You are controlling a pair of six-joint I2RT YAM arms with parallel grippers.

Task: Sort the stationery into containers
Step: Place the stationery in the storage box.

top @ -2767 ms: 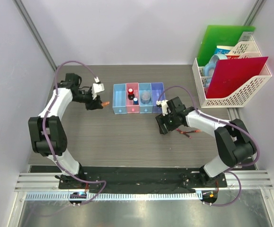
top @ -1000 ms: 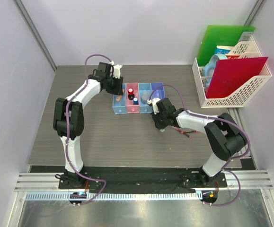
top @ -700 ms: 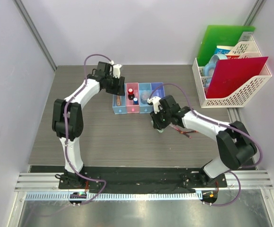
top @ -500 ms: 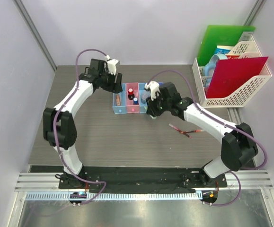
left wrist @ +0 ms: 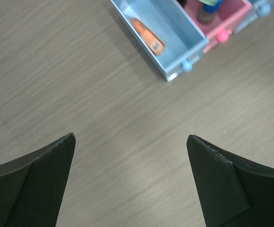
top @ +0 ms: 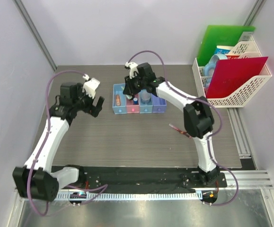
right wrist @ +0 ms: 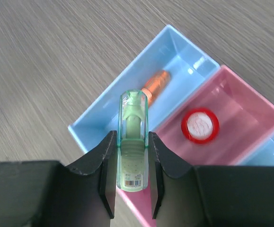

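Note:
The containers [top: 139, 109] are a row of four joined bins at the table's middle back. An orange piece [left wrist: 147, 35] lies in the leftmost light blue bin [left wrist: 184, 52]. My left gripper [left wrist: 131, 142] hangs open over bare table to the left of the row, with nothing between its fingers [left wrist: 37, 184]. My right gripper [right wrist: 132, 137] is shut on a green piece [right wrist: 133, 142] above the edge between the light blue bin [right wrist: 92, 124] and the pink bin [right wrist: 243, 106]. A red round cap [right wrist: 200, 126] stands in the pink bin. Thin dark-red pens [top: 181, 131] lie on the table at the right.
A white mesh file rack [top: 243, 90] with a red folder [top: 234, 75] and a green folder [top: 222, 40] stands at the back right. A greyish roll [top: 146, 98] sits in the third bin. The right arm [top: 174, 97] reaches over the row.
My left gripper let go of the orange piece into the leftmost bin, opened wide and drew back to the left. My right gripper carried the green piece from mid-table to above the bins.

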